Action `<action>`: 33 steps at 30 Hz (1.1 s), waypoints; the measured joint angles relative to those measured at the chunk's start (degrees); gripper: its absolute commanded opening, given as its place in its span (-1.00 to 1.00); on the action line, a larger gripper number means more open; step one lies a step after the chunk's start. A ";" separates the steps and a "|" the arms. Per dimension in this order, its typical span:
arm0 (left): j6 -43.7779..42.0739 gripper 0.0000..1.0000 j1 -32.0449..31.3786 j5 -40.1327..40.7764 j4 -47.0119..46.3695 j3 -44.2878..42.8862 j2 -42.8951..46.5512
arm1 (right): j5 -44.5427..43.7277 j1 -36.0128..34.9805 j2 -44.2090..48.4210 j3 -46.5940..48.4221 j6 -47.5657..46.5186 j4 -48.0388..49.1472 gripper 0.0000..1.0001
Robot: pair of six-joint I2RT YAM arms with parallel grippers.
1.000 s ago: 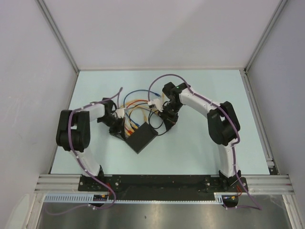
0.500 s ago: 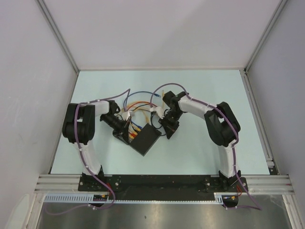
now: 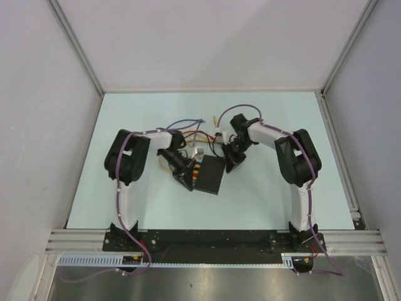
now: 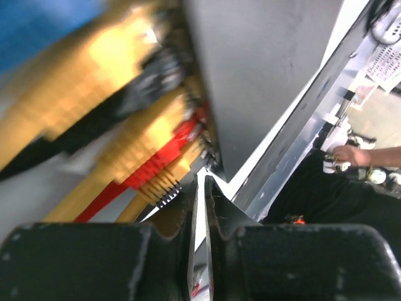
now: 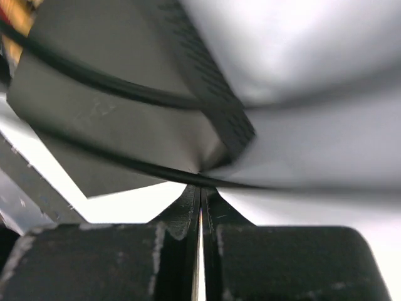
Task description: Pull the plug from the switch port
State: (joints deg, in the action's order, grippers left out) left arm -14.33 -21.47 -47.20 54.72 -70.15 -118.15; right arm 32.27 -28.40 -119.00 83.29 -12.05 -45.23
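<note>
The switch (image 3: 211, 176), a small flat matte-black box, is lying flat just below the centre of the top view, sitting askew to the frame edges. Yellow and red plugs (image 4: 164, 145) are sitting in the ports along its left edge, crowding the left half of the left wrist view. In the right wrist view its perforated side is showing near centre.

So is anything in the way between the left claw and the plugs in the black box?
Nothing visible is. The left gripper has its tips right beside the yellow and red plugs at the switch edge, with no cable or other thing between them.
</note>
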 measured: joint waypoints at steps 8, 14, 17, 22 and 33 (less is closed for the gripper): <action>3.34 -0.53 -8.61 -3.89 -1.20 -18.25 -8.63 | -1.05 9.66 -0.59 0.96 -0.20 -0.74 -1.00; -2.75 -0.08 -7.98 -5.22 7.67 -23.54 -8.39 | -2.05 9.35 -0.35 3.41 -0.48 -1.88 -1.00; -5.81 0.17 -5.35 -4.96 12.55 -26.27 -7.39 | -3.93 9.68 1.81 3.85 0.79 -1.95 -0.74; -6.73 0.29 3.61 -5.07 14.99 -36.79 -6.75 | -10.16 11.54 11.58 2.91 7.34 5.68 0.54; 1.86 0.28 5.42 1.05 -5.44 -38.07 -5.01 | -6.12 4.83 13.29 7.63 4.79 30.88 0.51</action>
State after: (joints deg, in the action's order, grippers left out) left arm -12.47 -16.05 -46.15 49.28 -108.22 -123.15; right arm 26.15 -23.57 -105.71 90.91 -7.27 -14.35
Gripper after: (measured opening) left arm 0.667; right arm 0.783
